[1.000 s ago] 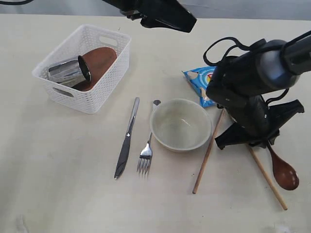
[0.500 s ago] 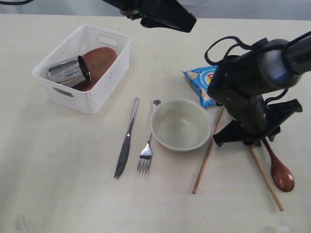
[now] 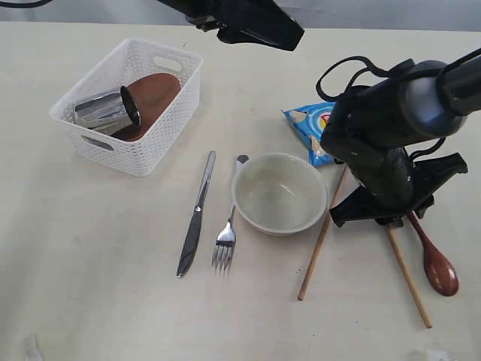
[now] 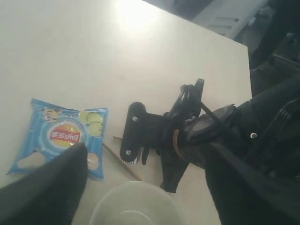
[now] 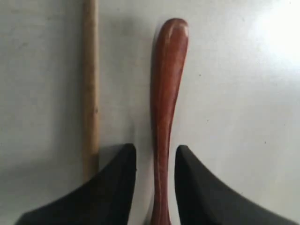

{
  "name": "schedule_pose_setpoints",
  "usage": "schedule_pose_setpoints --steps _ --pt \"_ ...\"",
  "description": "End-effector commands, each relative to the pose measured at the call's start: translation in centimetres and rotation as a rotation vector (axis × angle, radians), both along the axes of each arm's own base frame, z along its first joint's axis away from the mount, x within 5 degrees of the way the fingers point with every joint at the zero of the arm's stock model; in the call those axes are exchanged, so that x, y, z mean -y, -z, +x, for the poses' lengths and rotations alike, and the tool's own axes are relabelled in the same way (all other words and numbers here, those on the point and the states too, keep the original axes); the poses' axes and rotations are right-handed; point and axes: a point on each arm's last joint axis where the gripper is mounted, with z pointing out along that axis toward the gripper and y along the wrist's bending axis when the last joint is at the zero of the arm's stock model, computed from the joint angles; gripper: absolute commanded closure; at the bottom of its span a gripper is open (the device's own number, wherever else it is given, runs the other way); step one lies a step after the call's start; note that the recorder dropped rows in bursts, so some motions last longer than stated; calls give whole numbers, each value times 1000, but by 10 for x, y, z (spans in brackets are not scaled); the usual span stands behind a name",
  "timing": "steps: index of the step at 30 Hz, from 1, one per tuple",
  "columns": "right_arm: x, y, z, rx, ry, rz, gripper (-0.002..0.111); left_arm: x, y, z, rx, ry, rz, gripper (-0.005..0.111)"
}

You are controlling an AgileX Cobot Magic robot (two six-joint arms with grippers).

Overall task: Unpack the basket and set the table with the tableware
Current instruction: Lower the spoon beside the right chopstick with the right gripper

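Only narrow table (image 5: 124,79) between spoon (image 5: 166,93), chopstick (image 5: 90,84).

Right of the cream round bowl (image 3: 279,193), the black right arm (image 3: 376,128) hides the upper ends of the brown wooden spoon (image 3: 440,272) and one pale wooden chopstick (image 3: 409,278). Up-left of the bowl, the shiny steel cup (image 3: 105,110) covers part of the small brown plate (image 3: 158,90).

Wooden spoon (image 5: 166,84) lies between parted fingers (image 5: 112,187), chopstick (image 5: 90,84) beside.
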Motion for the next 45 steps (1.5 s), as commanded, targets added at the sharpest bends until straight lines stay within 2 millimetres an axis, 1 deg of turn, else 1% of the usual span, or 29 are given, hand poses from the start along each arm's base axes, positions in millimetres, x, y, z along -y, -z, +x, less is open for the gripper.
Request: schedule_pose_setpoints --steps 1,7,13,14,16,19,20,22,24,26,28,30,33,34,35,36,37,38,39,40,44,45 --pt "0 3 0 15 42 33 78 -1 -3 -2 1 6 -2 41" --pt "4 1 -5 -16 78 -16 78 -1 -3 -3 -5 16 -2 41" --pt "11 7 -13 -15 98 -39 78 -1 -2 -3 -5 18 -1 41" --pt "12 8 -14 -13 99 -46 80 -1 -2 -3 -5 18 -1 41" --pt "13 9 -15 -6 104 -49 88 -1 -1 -2 -8 18 0 41" --pt "12 9 -14 1 100 -32 108 -1 -1 -2 -8 18 0 41" --pt "11 10 -13 5 102 -27 109 -1 -1 -2 -8 18 0 41" --pt "11 10 -13 8 99 -19 109 -1 -1 -2 -8 18 0 41" --pt "14 6 -12 11 83 -56 109 -1 -1 -2 -8 18 0 41" --pt "14 -7 -12 19 39 -36 109 -1 -1 -2 -8 18 0 41" --pt "9 -30 -11 78 -18 72 109 -1 -1 -2 -7 18 2 41" --pt "8 -47 -11 131 -43 122 109 -1 -1 -2 -7 18 2 41" --pt "18 -58 -12 135 -4 96 108 -1 -1 -2 -7 18 2 41" --pt "25 -56 -12 103 26 99 106 -1 -1 -2 -9 22 2 41" --pt "31 -54 -12 80 53 117 100 -1 -1 -3 -11 26 2 41" --pt "40 -49 -11 56 79 156 86 -1 0 -3 -11 28 4 41" --pt "46 -45 -12 44 100 175 77 -1 0 -3 -11 28 4 41" --pt "50 -41 -13 38 104 200 69 -1 0 -3 -11 28 4 41" --pt "53 -38 -13 34 108 216 66 -1 0 -3 -10 28 6 41" --pt "56 -35 -15 27 117 233 66 -1 0 -3 -10 28 6 41" --pt "66 -27 -17 35 116 255 80 -1 0 -3 -9 29 8 41" --pt "69 -27 -17 36 127 256 80 -1 0 -3 -9 29 8 41"
